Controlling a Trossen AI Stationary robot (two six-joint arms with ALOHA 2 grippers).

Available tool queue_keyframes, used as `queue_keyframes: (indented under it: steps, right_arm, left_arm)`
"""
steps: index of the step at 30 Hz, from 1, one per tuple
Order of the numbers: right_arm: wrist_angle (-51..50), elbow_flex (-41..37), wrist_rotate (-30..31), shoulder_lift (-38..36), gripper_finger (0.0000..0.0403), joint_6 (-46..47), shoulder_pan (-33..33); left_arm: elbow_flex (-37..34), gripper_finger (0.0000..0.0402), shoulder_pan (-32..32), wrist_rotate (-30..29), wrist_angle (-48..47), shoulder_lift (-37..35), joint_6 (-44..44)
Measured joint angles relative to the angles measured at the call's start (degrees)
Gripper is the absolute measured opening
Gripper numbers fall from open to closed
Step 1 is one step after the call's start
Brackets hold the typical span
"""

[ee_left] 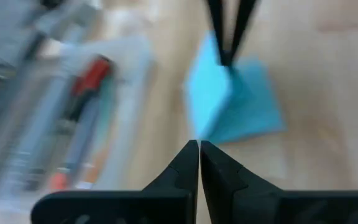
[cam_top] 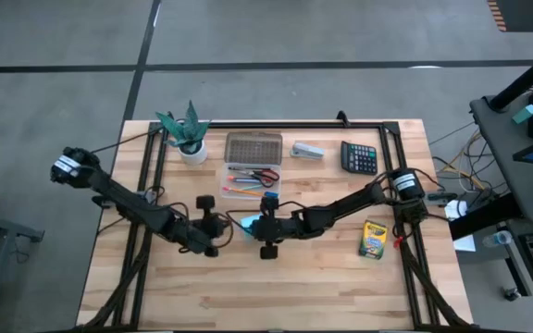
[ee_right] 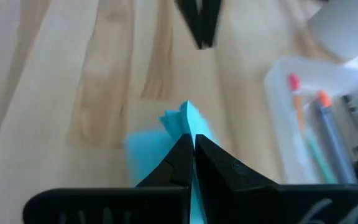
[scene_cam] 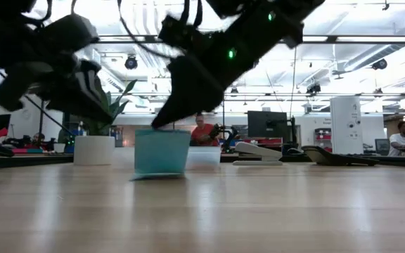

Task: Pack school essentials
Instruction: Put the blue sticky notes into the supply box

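My right gripper (ee_right: 191,146) is closed on the light-blue notepad (cam_top: 246,223), pinching its upper sheets so that part of the pad stands lifted off the table (cam_top: 294,287) while the rest lies flat, as the low view shows. The notepad sits near the table's centre. My left gripper (ee_left: 199,149) is closed on nothing; it hovers just beside the notepad at its 9 o'clock, the fingertips pointing at it.

The clear open case (cam_top: 251,181) lies at 12 o'clock from the notepad, close by. It contains the red-handled scissors (cam_top: 265,176) and several thin pens (cam_top: 241,188). Its lid half (cam_top: 253,148) lies further back at 12 o'clock.

The yellow-green crayon box (cam_top: 372,240) lies flat at 3 o'clock from the notepad, well apart.

The grey stapler (cam_top: 308,151) and black calculator (cam_top: 359,157) rest at about 1 o'clock. A potted plant (cam_top: 189,135) stands at 11 o'clock.
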Motion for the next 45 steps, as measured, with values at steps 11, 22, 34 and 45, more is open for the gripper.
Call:
queue_keyframes:
  steps: [11, 22, 34, 45]
  right_arm:
    - [-4.25, 0.07, -0.42, -3.99, 0.0008, 1.97, -1.63]
    - [-12.64, -1.95, -1.64, -3.99, 0.0008, 20.27, -1.69]
    - [-9.69, -6.92, -5.97, -3.99, 0.001, 36.03, -1.89]
    - [-4.4, -9.5, -11.11, -3.99, 0.0119, 43.18, -4.2]
  left_arm:
    - [-2.63, 0.0, -0.02, -4.59, 2.68, -6.08, 2.48]
    - [-3.34, 0.0, 0.18, 0.88, 24.94, 9.08, 2.92]
    - [0.09, 0.0, 3.87, 8.99, 31.01, 24.89, 2.32]
    - [-1.51, 0.0, 3.87, 10.01, 30.88, 25.91, -2.08]
